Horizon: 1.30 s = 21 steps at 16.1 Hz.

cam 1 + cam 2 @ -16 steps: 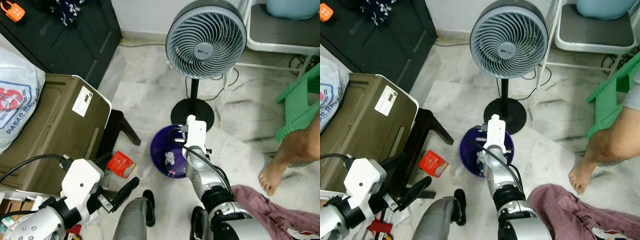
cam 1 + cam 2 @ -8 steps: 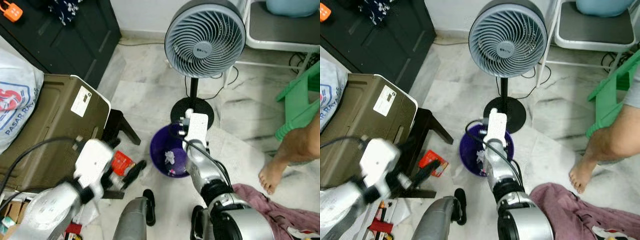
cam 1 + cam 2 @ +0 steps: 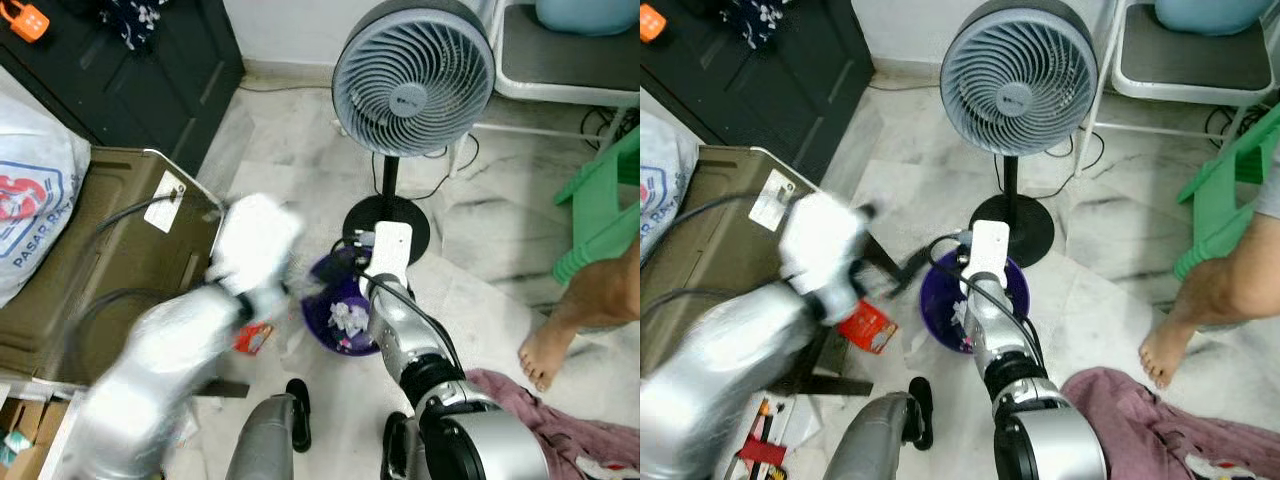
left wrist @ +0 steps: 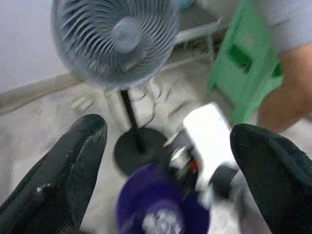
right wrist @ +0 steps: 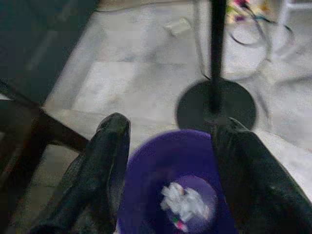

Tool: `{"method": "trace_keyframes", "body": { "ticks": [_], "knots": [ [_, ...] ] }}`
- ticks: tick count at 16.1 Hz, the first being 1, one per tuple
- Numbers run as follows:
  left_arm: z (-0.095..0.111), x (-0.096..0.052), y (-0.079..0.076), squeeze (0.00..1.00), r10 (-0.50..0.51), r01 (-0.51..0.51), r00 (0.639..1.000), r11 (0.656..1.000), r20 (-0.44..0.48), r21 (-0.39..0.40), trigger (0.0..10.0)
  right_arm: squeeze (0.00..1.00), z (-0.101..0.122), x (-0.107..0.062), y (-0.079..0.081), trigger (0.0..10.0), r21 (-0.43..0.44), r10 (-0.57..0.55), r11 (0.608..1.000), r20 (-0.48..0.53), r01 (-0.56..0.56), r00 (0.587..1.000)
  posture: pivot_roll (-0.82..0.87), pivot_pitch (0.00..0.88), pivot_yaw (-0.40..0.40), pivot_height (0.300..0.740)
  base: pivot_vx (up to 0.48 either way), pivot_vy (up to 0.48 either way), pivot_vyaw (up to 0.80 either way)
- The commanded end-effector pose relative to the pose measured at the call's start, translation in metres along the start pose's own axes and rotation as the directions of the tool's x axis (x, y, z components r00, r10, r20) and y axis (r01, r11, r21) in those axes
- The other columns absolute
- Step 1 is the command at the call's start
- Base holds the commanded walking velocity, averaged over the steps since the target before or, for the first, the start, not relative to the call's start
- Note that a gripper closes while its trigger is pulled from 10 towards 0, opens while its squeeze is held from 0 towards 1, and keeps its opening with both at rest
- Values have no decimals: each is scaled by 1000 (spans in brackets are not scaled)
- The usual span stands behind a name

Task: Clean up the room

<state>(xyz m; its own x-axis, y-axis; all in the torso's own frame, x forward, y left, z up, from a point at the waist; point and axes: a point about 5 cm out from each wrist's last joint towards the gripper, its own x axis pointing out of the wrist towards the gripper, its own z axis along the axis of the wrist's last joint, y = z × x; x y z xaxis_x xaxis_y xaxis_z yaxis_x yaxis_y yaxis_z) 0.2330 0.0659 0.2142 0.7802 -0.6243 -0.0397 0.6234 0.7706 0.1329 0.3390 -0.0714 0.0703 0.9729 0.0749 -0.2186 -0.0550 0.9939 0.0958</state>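
A purple bin [image 3: 308,312] stands on the marble floor in front of the fan's base, with crumpled white paper [image 5: 184,201] inside it. My right gripper [image 5: 170,122] hangs open just above the bin with nothing between its fingers; its white wrist housing [image 3: 390,250] sits over the bin's far rim. My left arm [image 3: 180,350] is raised and blurred, and it reaches toward the bin from the left. The left gripper [image 4: 168,127] is open wide and empty, looking down at the bin [image 4: 131,204]. A red packet [image 3: 868,330] lies on the floor left of the bin.
A standing fan [image 3: 413,78] is right behind the bin. A brown case [image 3: 70,260] and a black stool [image 3: 875,262] are at the left. A person's bare foot [image 3: 545,355] and a green chair [image 3: 600,210] are at the right. Maroon cloth [image 3: 540,420] lies near my feet.
My left arm has swung up from the lower left toward the purple bin and now shows blurred. The right gripper has opened and dropped crumpled white paper into the bin.
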Motion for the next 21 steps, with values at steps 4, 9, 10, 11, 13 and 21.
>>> {"method": "trace_keyframes", "body": {
  "ticks": [4,9,10,11,13,21],
  "knots": [
    [6,65,-49,0,70,-71,997,997,-35,-11,10000,1000,2,-31,14,10000,-79,203,977,77,-197,976,185,148,93,740,0,0,0],
    [-29,-2,59,0,498,-494,866,866,47,-75,10000,1000,12,-87,-26,10000,-193,186,970,181,-151,966,40,31,65,740,0,0,0],
    [-38,-4,69,0,523,-521,851,853,46,-38,10000,1000,10,-90,-29,10000,-203,192,967,164,-157,968,30,20,62,740,0,0,0],
    [-49,-1,79,0,517,-517,852,856,75,-20,10000,1000,13,-94,-30,10000,-218,213,960,170,-174,962,6,0,57,740,0,0,0],
    [-56,1,84,0,464,-468,876,884,132,-2,10000,1000,21,-90,-31,10000,-226,229,955,158,-190,961,-3,0,51,740,0,0,0],
    [-82,8,67,0,440,-461,876,885,200,73,10000,0,27,-79,-34,10000,-226,188,964,191,-143,964,9,0,54,740,0,0,0]
  ]
}}
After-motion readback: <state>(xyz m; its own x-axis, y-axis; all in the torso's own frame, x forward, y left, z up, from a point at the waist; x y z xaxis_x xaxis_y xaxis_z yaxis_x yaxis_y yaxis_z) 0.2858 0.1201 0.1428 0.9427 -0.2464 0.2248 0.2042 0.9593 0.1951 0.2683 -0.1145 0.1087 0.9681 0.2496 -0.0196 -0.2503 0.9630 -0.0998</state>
